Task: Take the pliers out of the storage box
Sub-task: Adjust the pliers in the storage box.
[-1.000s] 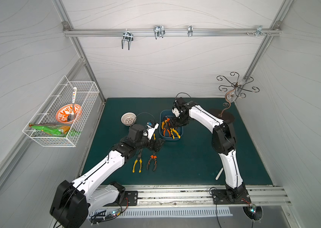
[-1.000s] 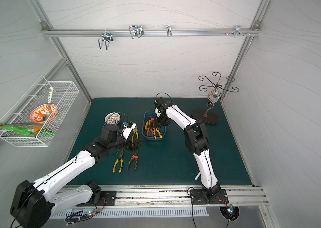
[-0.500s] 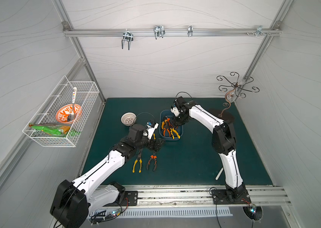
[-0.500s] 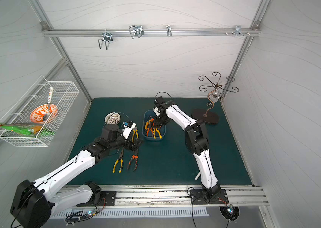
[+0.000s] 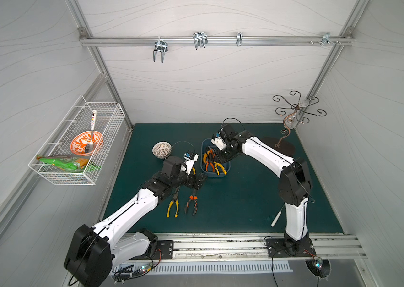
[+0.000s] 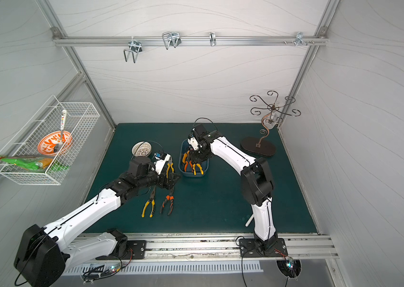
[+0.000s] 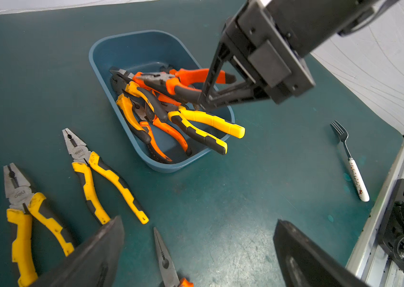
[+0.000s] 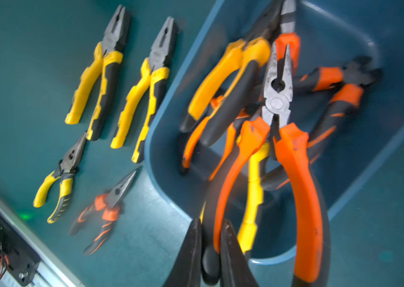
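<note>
The slate-blue storage box [image 5: 214,175] [image 6: 193,174] [image 7: 141,49] sits mid-mat and holds several pliers in a crossed pile. My right gripper [image 8: 210,231] [image 7: 204,102] [image 5: 220,159] is raised above the box. It is shut on one black-and-orange handle of the orange long-nose pliers [image 8: 277,99] [image 7: 171,82], which are held up above the pile. My left gripper [image 7: 198,221] [image 5: 199,180] hovers open and empty over the mat beside the box. Below it, several pliers lie on the mat: three yellow ones [image 7: 81,154] [image 7: 18,193] and an orange long-nose pair [image 7: 165,261].
A white-handled fork [image 7: 352,169] [image 5: 276,218] lies near the front right rail. A white perforated bowl [image 5: 162,149] sits left of the box. A metal hook stand [image 5: 280,146] stands at the back right, and a wire basket [image 5: 76,144] hangs on the left wall.
My right gripper's fingers have closed on the pliers handle inside the box. The right arm has since lifted, and the left arm has stayed almost where it was.
</note>
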`<state>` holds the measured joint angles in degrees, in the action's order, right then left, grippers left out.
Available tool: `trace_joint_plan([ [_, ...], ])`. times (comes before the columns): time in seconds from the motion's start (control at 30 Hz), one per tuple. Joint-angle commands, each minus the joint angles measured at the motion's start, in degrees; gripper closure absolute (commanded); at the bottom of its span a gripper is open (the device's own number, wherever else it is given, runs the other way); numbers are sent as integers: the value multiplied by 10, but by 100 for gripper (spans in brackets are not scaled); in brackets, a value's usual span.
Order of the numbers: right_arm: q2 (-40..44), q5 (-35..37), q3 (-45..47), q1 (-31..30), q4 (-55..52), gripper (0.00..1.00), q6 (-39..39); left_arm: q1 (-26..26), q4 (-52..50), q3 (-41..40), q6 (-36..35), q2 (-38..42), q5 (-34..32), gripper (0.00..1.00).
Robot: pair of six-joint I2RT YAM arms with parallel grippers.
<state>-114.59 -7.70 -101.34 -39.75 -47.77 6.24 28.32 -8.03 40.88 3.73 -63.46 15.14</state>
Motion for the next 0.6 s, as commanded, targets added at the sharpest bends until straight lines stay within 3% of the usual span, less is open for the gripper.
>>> trace_joint_plan([
  [0.0,12,-12,12,-7,21,92,9,3,23,6,4,0,-12,0],
  [0.1,16,-8,4,-6,15,62,13,2,17,8,1,1,-16,0],
  [0.23,48,-4,15,10,30,45,24,2,15,4,-3,11,-29,0],
  [0.37,38,-15,9,38,27,41,22,2,17,3,-6,13,-34,0],
  [0.57,-23,-13,-41,43,-4,43,4,3,16,3,-4,12,-32,0],
])
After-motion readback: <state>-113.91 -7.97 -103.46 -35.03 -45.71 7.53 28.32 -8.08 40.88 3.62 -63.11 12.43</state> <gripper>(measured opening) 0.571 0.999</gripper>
